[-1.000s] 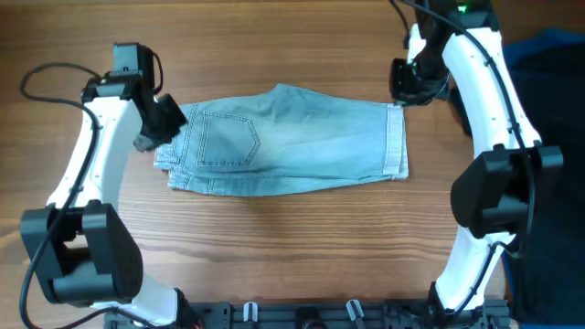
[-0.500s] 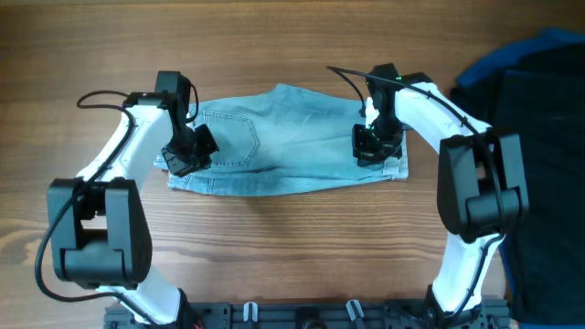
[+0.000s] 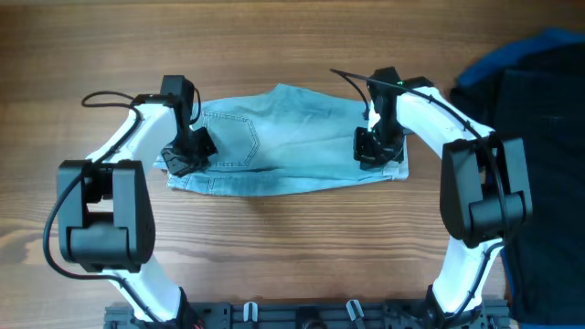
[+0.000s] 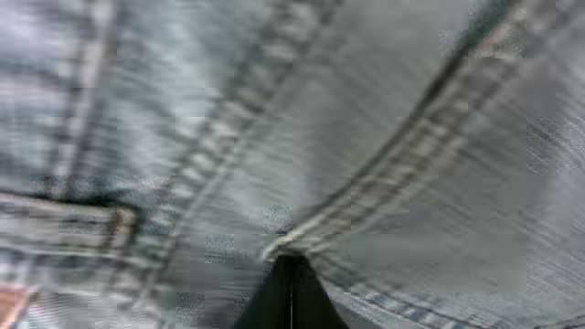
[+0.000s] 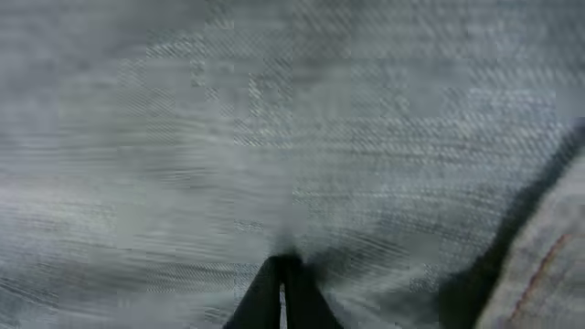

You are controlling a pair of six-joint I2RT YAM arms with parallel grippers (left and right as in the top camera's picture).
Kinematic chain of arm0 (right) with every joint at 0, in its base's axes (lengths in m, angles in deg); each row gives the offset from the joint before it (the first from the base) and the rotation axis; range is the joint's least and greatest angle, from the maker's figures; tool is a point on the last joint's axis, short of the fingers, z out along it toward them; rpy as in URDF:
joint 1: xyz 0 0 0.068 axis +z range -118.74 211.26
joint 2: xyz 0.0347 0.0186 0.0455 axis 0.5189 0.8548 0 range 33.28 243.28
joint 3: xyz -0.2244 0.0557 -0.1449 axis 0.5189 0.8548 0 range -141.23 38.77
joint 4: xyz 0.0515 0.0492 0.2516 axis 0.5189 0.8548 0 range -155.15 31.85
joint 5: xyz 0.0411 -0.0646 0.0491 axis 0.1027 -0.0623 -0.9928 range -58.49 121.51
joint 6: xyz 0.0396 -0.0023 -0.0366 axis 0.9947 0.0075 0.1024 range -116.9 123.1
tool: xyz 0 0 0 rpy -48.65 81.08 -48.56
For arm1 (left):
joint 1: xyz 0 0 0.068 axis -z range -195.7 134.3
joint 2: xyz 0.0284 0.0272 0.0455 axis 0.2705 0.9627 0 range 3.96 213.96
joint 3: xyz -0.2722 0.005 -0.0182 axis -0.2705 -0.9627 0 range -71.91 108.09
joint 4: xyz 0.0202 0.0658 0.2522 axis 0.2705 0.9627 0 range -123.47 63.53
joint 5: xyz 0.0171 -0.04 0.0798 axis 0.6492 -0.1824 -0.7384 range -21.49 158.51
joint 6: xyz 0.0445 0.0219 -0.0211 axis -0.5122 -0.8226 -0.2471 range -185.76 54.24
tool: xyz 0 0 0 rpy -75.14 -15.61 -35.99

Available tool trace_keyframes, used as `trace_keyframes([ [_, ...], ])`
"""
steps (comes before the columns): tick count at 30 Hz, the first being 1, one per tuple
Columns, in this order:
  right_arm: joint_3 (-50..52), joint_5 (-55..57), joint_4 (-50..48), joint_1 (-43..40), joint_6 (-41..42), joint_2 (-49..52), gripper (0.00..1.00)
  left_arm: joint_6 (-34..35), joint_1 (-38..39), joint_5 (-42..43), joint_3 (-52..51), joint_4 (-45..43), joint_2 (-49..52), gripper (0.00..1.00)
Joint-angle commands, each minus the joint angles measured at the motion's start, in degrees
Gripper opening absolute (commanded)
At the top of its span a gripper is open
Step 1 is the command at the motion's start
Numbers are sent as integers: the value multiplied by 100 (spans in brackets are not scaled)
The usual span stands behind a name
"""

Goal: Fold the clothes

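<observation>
The pale blue denim shorts point(image 3: 292, 137) lie flat across the middle of the table, with a stitched back pocket toward the left. My left gripper point(image 3: 187, 151) is down on their left end. In the left wrist view its fingers point(image 4: 291, 265) are shut, with a seam of denim point(image 4: 384, 183) bunched at the tips. My right gripper point(image 3: 377, 146) is down on the right end near the leg hem. In the right wrist view its fingers point(image 5: 281, 270) are shut, with the denim point(image 5: 274, 137) wrinkling around the tips. Black fabric point(image 3: 548, 164) and bright-blue fabric point(image 3: 539, 46) lie at the right edge.
The wooden table point(image 3: 292, 256) shows bare wood in front of and behind the shorts. The pile of dark garments fills the right edge beside my right arm. A rail point(image 3: 302, 315) runs along the front edge between the arm bases.
One second ago both grippers were off the ends of the shorts. They moved inward and down onto the denim, and have hardly shifted in the last half second.
</observation>
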Motion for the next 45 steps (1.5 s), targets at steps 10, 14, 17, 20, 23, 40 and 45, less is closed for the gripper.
trace_keyframes([
  [10, 90, 1134, 319, -544, 101, 170, 8, -9, -890, -907, -31, 407, 173, 4],
  [14, -264, 1202, 610, -675, 87, 170, 9, -9, -890, -929, 339, 769, 4, 4],
  [17, -811, 1261, 999, -686, 79, 170, 12, -9, -863, -927, 693, 1082, -278, 4],
  [20, -1499, 1309, 1478, -686, -70, 170, 28, -9, -863, -927, 726, 1080, -549, 27],
  [23, -1978, 1451, 1641, -741, -61, 170, 100, -13, -866, -927, 723, 1019, -601, 75],
  [40, -933, 564, -2, -1272, -1700, 181, 99, -339, -1104, -728, 721, 466, -503, 100],
  [45, -710, 476, -42, -1270, -1698, 181, 100, -745, -1115, -621, 721, 103, -352, 100],
])
